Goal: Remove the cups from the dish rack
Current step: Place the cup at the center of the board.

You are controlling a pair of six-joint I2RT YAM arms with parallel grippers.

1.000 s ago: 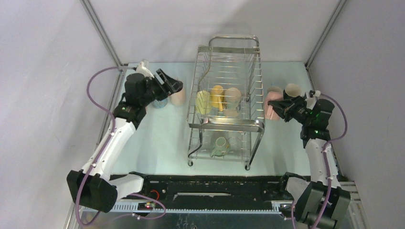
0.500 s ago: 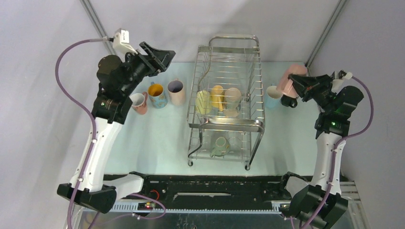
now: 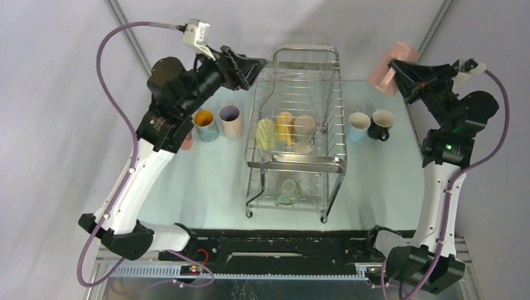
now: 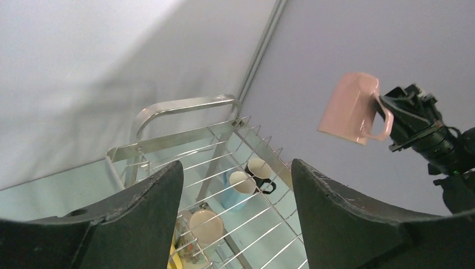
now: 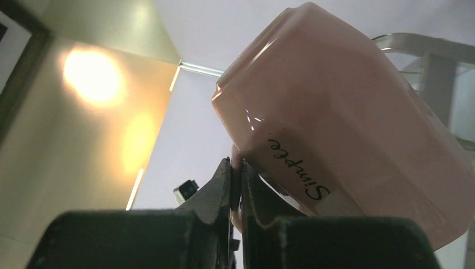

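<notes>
The chrome dish rack (image 3: 296, 164) stands mid-table. Its upper tier holds yellow (image 3: 265, 133), orange (image 3: 284, 127) and cream (image 3: 304, 128) cups; a pale green cup (image 3: 288, 192) lies on the lower tier. My right gripper (image 3: 400, 70) is raised high at the back right, shut on the handle of a pink cup (image 3: 390, 67), which fills the right wrist view (image 5: 358, 129) and shows in the left wrist view (image 4: 350, 109). My left gripper (image 3: 250, 65) is open and empty, raised above the rack's back left corner (image 4: 185, 131).
An orange-lined cup (image 3: 205, 125) and a pink cup (image 3: 230, 120) stand left of the rack, with another cup mostly hidden behind my left arm. A light blue cup (image 3: 358, 126) and a black cup (image 3: 380, 124) stand right of it. Grey walls close the back and sides.
My right gripper has lifted the pink cup from the table up and back to the right. My left gripper has risen from the cups on the left and swung right toward the rack.
</notes>
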